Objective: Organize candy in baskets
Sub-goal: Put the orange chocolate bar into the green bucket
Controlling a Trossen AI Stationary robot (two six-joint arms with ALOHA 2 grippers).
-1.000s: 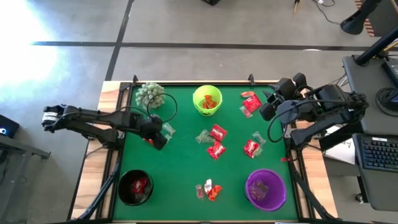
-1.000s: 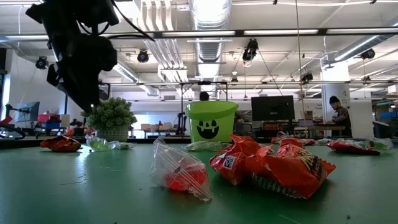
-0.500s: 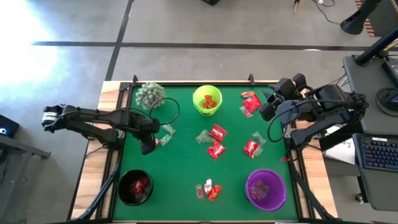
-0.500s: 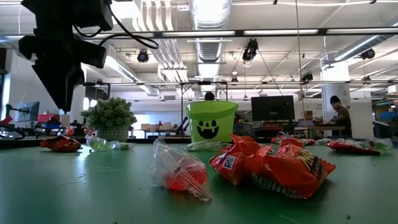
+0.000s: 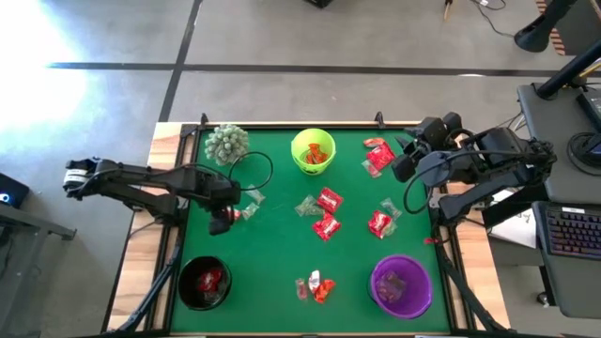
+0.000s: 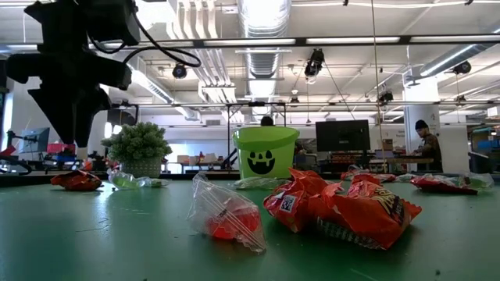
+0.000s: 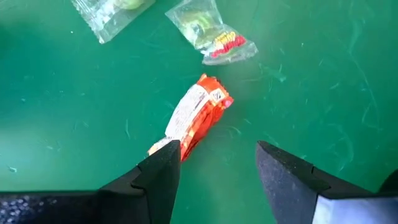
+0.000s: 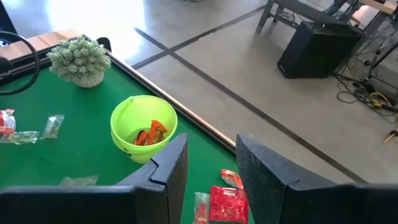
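Crinkly orange candy (image 7: 198, 114) lies flat on the green felt worktop (image 5: 272, 253), beside two clear wrappers. Left hand (image 7: 214, 168) hangs just over it, angled down, fingers partly spread and empty. Right hand (image 8: 208, 163) waits raised at the far right edge, partly parted, empty, facing the smooth lime basket (image 8: 143, 126).

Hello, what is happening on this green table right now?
A two-armed robot is sorting candy into baskets. The left gripper hangs open over an orange candy lying on the table, not holding it. The right gripper waits at the table's far right corner. The lime green basket holds orange candy.
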